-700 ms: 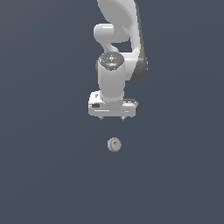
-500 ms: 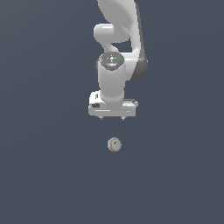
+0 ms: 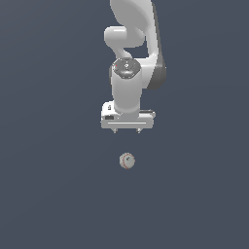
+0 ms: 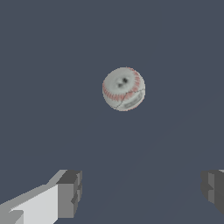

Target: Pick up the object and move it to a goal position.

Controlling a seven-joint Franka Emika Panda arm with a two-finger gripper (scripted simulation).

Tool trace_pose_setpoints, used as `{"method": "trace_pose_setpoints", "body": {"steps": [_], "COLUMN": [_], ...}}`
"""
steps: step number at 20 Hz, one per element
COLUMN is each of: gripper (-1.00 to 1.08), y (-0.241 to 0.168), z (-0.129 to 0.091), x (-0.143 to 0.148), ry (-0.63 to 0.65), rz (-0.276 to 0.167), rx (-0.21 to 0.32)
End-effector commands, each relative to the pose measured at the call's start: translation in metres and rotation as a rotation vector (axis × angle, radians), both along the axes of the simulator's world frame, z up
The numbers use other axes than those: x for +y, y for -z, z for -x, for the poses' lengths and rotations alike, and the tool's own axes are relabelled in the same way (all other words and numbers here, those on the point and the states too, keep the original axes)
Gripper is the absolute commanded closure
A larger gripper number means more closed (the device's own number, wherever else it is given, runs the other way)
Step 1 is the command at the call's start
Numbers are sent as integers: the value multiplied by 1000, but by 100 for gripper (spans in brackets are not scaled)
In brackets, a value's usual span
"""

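The object is a small whitish-grey ball (image 3: 127, 160) with thin red curved marks, lying on the dark grey surface. It also shows in the wrist view (image 4: 124, 89). My gripper (image 3: 127, 131) hangs from the white arm above the ball and a little behind it, apart from it. The fingers (image 4: 69, 194) stand wide apart with nothing between them, so the gripper is open and empty. The ball lies ahead of the gap between the fingertips, not between them.
A plain dark grey surface (image 3: 53, 194) fills both views. No other objects, containers or edges show.
The gripper has shifted slightly to the right. The ball has not moved.
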State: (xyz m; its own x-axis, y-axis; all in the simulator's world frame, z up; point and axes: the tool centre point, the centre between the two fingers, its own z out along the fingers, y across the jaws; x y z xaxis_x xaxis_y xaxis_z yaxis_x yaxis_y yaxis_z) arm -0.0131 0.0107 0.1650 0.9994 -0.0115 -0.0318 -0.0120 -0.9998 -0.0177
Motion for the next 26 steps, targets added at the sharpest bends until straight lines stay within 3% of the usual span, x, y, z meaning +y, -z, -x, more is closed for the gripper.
{"method": "trace_pose_setpoints", "body": {"steps": [1, 12, 26], "gripper": [-92, -92, -92], "y": [0, 7, 26], "z": [0, -10, -35], "x": [0, 0, -1], "ry": [5, 142, 508], "rz": [0, 2, 10], "rx": [0, 1, 1]}}
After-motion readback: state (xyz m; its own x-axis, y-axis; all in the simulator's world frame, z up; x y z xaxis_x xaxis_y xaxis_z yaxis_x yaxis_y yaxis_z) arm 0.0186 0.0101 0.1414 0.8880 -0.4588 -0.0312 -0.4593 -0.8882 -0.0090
